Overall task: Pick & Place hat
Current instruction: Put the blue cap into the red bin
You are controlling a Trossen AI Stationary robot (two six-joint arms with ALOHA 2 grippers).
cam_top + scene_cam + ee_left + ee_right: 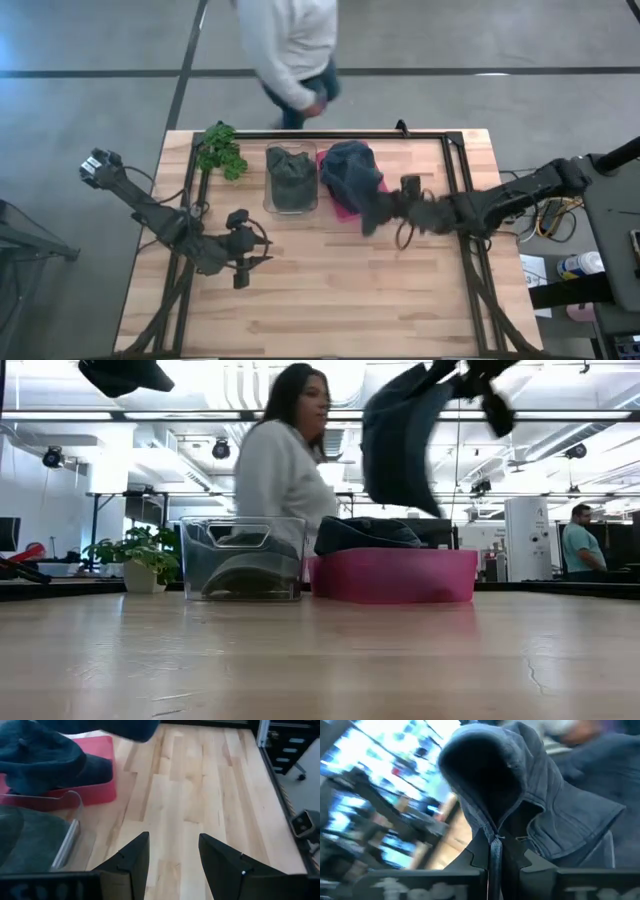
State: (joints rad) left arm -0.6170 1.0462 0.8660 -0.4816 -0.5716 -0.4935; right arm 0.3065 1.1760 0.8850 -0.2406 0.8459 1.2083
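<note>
A dark blue hat [400, 445] hangs in the air above and a little to the right of the pink bin [395, 578], with my right gripper [495, 844] shut on it. In the high view the hat [368, 212] is just off the bin's near right corner. More blue hats [350, 165] lie heaped in the pink bin [338, 205]. A dark green hat [291, 172] lies in the clear bin [268, 190] to its left. My left gripper [172, 860] stands open above the table's left half, holding nothing. My right gripper pinches a bunched fold of the hat's cloth [496, 831] between its two fingers. The fingers come from the table's right side, slanting slightly down. The hat hangs slack below them, lifted clear of the pink bin and the table.
A potted green plant [222, 150] stands at the far left corner. A person [295, 45] stands just beyond the far edge. A black metal frame [460, 190] runs along the table's sides. Bare wood [330, 300] fills the near half.
</note>
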